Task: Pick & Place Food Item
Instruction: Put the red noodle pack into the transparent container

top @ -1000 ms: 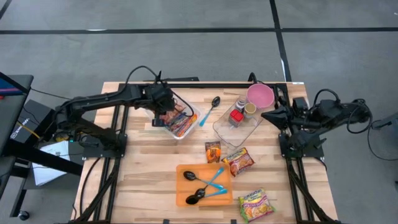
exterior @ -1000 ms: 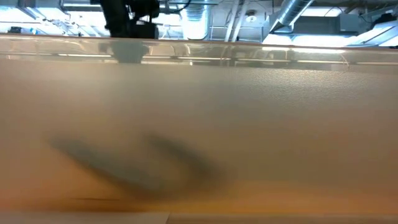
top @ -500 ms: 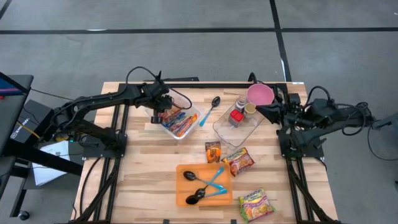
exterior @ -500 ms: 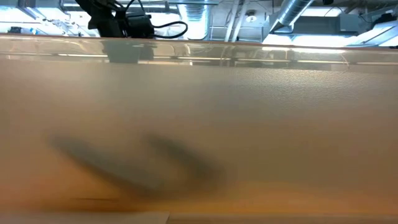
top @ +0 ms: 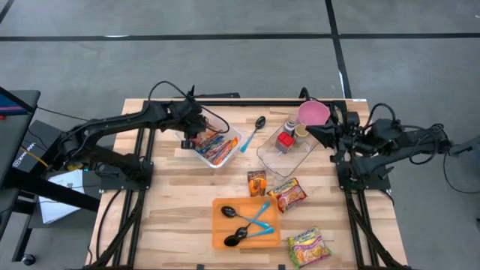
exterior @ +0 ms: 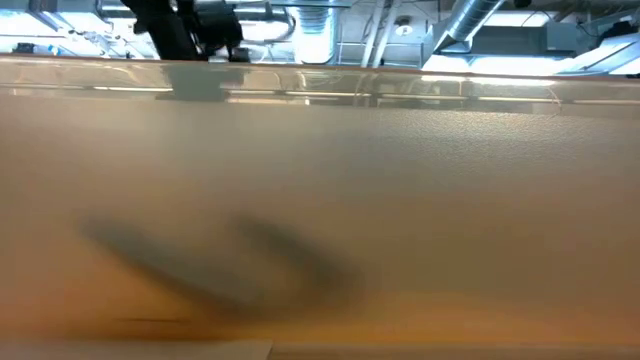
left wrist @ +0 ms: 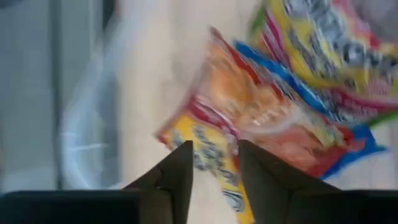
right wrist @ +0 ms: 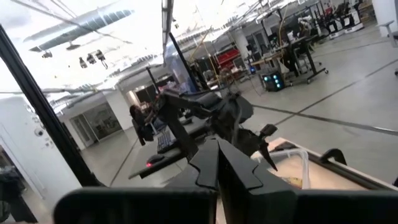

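Note:
A clear bin (top: 215, 144) at the table's far left holds several bright food packets (left wrist: 292, 93). My left gripper (top: 192, 136) hangs over the bin's left end, pointing steeply down. Its fingers stand a little open (left wrist: 213, 155) just above an orange-and-yellow packet (left wrist: 242, 118) that lies in the bin; whether the tips touch it I cannot tell. My right gripper (top: 309, 132) is raised at the far right beside the pink bowl (top: 313, 114). It is shut (right wrist: 219, 155) and holds nothing.
A clear tray (top: 285, 154) with a red item and cups stands right of a black spoon (top: 255, 129). Three packets (top: 257, 182), (top: 289, 193), (top: 307, 246) lie on the wood. An orange board (top: 225, 238) carries spoons. A blurred tan surface (exterior: 320, 220) fills the low view.
My left gripper has sunk a little over the bin. My right gripper has edged toward the table's left, nearer the pink bowl, staying shut.

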You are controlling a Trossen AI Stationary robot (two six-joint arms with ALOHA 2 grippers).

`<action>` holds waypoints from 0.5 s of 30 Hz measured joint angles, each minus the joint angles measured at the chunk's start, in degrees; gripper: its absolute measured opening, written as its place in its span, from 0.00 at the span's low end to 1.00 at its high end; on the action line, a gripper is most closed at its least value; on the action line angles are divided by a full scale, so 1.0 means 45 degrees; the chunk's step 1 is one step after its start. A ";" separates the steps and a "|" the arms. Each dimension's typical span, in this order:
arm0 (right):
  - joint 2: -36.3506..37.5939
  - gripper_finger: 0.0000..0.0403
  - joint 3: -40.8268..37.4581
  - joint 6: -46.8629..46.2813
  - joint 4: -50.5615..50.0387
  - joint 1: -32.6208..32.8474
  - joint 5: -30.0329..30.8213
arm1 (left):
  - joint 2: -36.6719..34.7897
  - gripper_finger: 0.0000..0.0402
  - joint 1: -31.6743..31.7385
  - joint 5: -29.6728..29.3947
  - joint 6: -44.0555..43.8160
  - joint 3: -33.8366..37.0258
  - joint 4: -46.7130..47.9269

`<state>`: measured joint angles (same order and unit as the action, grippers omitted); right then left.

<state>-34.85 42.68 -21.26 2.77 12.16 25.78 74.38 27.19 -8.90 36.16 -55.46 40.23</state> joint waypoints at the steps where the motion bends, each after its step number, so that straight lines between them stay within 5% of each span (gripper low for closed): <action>1: -0.0004 0.00 0.0000 -0.0007 0.0001 0.0000 0.0002 | -0.0314 0.32 -0.0075 -0.0084 -0.0095 -0.0004 -0.0188; 7: -0.0028 0.00 0.0000 -0.0201 -0.0076 0.0000 0.0000 | -0.2492 0.37 -0.0786 -0.0126 -0.1750 -0.0005 -0.1532; 15: -0.0019 0.00 0.0000 -0.0290 -0.0065 0.0148 -0.0044 | -0.4949 0.37 -0.2488 0.1965 -0.8053 -0.0010 -0.5267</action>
<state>-34.94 42.68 -22.56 2.48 12.83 25.58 52.11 15.99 -0.06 -0.08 -55.51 16.53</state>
